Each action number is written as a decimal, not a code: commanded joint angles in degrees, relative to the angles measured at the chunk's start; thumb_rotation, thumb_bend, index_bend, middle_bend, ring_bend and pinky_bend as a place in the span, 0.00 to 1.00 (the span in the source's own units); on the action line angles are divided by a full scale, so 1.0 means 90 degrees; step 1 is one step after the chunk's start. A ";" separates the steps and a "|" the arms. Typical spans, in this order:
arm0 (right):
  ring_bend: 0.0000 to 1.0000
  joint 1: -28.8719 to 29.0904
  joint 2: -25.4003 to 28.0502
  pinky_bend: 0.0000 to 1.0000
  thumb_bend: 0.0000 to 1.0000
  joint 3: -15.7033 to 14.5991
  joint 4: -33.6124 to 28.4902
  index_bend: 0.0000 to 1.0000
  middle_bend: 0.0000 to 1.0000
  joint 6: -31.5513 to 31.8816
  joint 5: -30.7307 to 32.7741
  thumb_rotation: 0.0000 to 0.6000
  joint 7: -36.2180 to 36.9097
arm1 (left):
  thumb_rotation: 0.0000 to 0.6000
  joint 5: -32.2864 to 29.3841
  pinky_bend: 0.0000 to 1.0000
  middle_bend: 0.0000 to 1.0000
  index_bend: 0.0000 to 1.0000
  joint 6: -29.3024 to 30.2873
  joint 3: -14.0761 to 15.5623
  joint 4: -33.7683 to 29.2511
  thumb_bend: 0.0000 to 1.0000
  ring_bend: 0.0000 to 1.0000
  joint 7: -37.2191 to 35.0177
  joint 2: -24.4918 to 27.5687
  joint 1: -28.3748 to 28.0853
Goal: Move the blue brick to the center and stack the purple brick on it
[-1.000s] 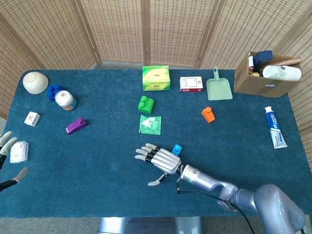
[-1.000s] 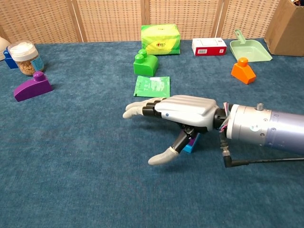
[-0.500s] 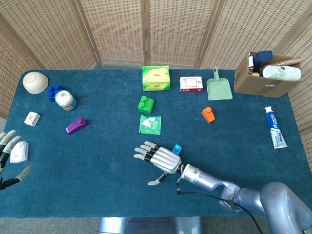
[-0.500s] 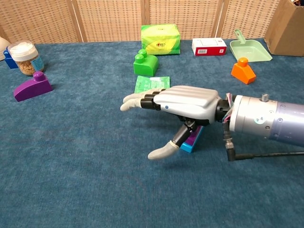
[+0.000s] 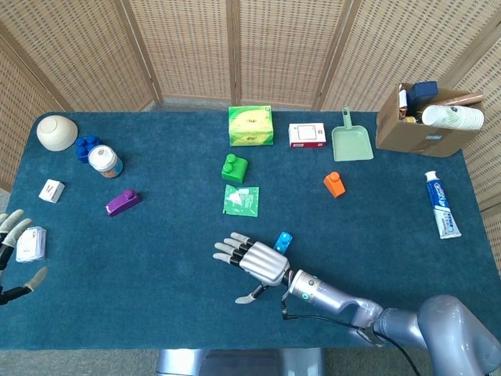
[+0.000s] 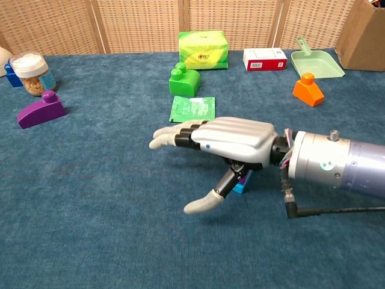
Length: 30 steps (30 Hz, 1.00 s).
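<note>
Mostly, my right hand is hiding the blue brick in the chest view: only a sliver of it is peeking out beneath my palm, and I cannot tell whether my palm is touching it. From the head view the blue brick is showing clearly, lying on the blue tablecloth just beside the back of my right hand, near the table's middle and toward the front edge. That hand is stretching out flat with the palm facing down, fingers pointing leftward and apart, thumb hanging down below, holding nothing.

My left hand is getting cut off at the left edge of the head view; its fingers are spreading wide with nothing in them, close to a small white packet. The chest view is not catching it at all.

The purple brick is sitting well apart to the left, near a lidded jar. A green brick and a green sachet are lying beyond my right hand.
</note>
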 commanded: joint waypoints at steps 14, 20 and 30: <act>0.00 -0.0037 -0.0301 0.00 0.00 -0.0042 0.0314 0.06 0.01 -0.0132 0.0039 0.39 0.0052 | 0.92 -0.0032 0.00 0.00 0.09 0.0067 0.0021 0.0124 0.32 0.00 -0.0132 -0.0042 0.0062; 0.00 -0.0023 -0.0401 0.00 0.00 -0.0039 0.0418 0.06 0.01 -0.0170 0.0046 0.39 0.0139 | 0.92 -0.0045 0.00 0.00 0.09 0.0074 0.0022 0.0164 0.32 0.00 -0.0171 -0.0057 0.0074; 0.00 0.0046 -0.0398 0.00 0.00 -0.0005 0.0442 0.06 0.01 -0.0152 -0.0007 0.39 0.0222 | 0.92 -0.0061 0.00 0.00 0.09 0.0051 0.0009 0.0170 0.32 0.00 -0.0182 -0.0066 0.0061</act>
